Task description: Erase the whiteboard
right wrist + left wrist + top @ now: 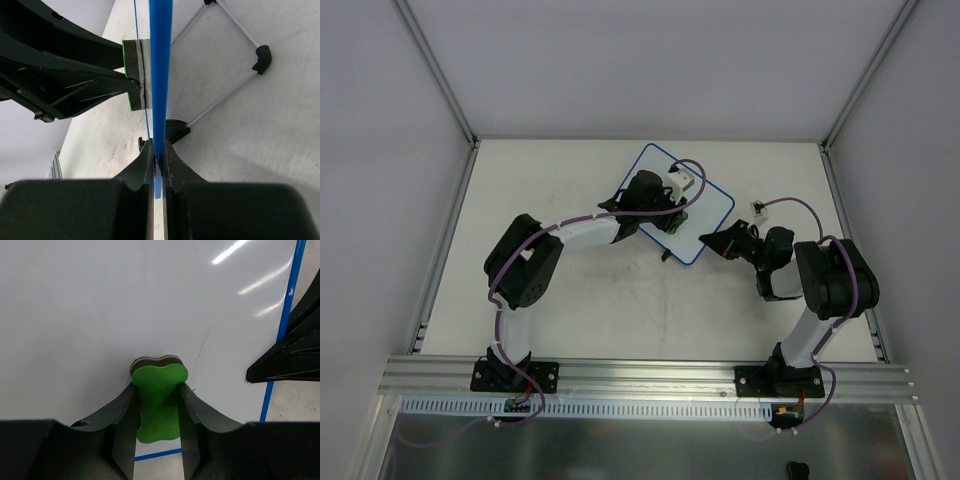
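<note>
The right gripper [158,150] pinches the whiteboard [708,208] rim at lower right, bracing it (likely against sliding) while the left gripper [157,390], clamped on the green eraser [159,407], presses mid-board

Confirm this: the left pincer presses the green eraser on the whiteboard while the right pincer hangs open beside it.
No: the right pincer is shut on the rim of the whiteboard, as the right wrist view shows. The left pincer does press the green eraser on it.
</note>
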`<action>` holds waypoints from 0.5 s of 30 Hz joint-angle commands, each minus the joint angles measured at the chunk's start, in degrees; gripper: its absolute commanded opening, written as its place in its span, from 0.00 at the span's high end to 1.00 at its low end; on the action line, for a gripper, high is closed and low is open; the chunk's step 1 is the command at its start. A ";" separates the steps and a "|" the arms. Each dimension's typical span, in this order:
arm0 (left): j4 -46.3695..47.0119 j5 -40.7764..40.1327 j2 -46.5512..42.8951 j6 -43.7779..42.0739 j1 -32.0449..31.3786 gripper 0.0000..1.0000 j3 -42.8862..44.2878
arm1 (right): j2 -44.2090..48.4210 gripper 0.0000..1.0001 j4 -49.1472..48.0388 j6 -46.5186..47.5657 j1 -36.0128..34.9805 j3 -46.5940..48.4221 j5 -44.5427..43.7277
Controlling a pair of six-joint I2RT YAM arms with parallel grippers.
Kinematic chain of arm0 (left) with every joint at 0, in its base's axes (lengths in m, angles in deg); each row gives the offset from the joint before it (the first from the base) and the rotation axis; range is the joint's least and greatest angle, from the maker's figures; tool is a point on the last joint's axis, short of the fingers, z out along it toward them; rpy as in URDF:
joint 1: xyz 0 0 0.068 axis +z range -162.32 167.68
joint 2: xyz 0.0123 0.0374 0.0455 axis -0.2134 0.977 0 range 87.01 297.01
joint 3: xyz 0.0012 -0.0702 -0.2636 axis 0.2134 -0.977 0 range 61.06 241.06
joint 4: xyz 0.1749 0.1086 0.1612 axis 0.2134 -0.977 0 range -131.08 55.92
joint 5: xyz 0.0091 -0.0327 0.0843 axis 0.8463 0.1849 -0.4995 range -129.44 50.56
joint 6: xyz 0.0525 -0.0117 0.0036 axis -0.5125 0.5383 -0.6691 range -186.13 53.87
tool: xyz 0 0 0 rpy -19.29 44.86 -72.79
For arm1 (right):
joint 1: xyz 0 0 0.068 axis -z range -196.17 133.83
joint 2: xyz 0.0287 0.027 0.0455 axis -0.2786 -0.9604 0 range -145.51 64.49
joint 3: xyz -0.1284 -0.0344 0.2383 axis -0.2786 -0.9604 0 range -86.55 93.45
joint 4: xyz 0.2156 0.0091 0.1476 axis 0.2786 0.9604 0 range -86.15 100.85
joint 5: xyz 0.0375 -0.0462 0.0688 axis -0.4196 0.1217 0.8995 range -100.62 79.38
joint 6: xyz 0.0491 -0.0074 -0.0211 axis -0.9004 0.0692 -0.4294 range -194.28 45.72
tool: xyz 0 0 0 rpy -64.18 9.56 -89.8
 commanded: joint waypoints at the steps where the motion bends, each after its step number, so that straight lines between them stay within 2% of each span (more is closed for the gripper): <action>1: -6.49 -0.20 2.52 -1.29 -1.28 1.00 -1.41 | 1.89 1.00 -13.59 1.91 -0.15 0.08 0.93; 4: -5.79 -4.15 3.49 0.99 -0.85 1.00 -1.32 | 1.98 1.00 -13.59 1.99 -0.15 -0.09 0.93; 7: -3.87 -4.34 3.84 3.90 0.56 1.00 -1.93 | 2.16 1.00 -13.59 2.08 -0.15 -0.18 0.84; 8: -3.07 -4.26 3.49 7.38 2.13 1.00 -2.46 | 2.16 1.00 -13.59 2.08 -0.15 -0.18 0.84; 15: 4.58 -1.71 -1.17 16.81 11.97 1.00 -10.36 | 2.25 1.00 -13.59 2.08 -0.07 -0.35 0.75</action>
